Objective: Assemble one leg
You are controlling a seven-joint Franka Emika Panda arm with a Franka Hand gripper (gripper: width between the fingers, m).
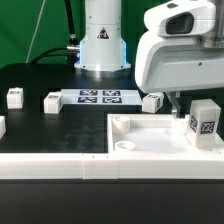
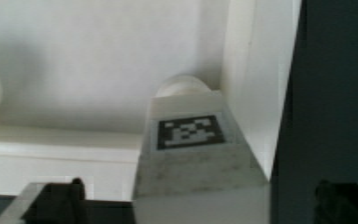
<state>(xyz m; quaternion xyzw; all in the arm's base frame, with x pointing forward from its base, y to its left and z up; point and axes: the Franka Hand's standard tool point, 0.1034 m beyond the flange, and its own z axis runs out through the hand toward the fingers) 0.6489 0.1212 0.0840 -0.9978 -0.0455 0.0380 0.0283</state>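
A leg [image 1: 205,121], a small white block with a square tag facing the camera, stands over the right part of the large white panel [image 1: 140,128]. My gripper [image 1: 186,97] hangs right above it. In the wrist view the same leg [image 2: 194,135] runs down between my two dark fingers [image 2: 51,200], and my gripper [image 2: 194,202] stands open, with a gap showing on each side of the leg. The leg's far end points at the white panel [image 2: 87,60] near its edge. Whether that end touches the panel is hidden.
The marker board [image 1: 98,97] lies in front of the arm's base. Three more legs lie on the black table: two at the exterior view's left [image 1: 15,97], [image 1: 52,101] and one by the panel [image 1: 152,101]. A white block shows at the far left edge [image 1: 2,126].
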